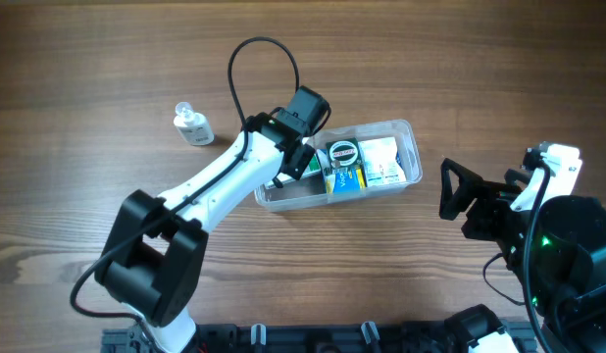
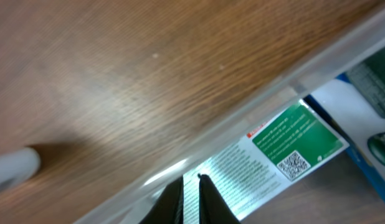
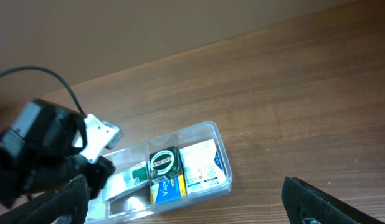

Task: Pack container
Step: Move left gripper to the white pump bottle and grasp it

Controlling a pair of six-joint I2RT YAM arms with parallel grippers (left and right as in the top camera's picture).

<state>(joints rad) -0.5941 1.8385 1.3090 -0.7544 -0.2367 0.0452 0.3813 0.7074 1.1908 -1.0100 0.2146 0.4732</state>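
- The container (image 1: 411, 137) lies a little right of the table's middle, with several small boxes laid flat in it.
- The left gripper (image 2: 191, 198) is set low at its left end, fingers nearly together over a green and white box (image 2: 286, 146). Whether anything is pinched cannot be told.
- That box should be seated flat beside its neighbours, and the clear wall should not be knocked.
- The right gripper (image 1: 448, 189) is spread wide, empty, well right of the container.

Overhead top-down — left wrist close, right far; container (image 1: 414, 157) shared.
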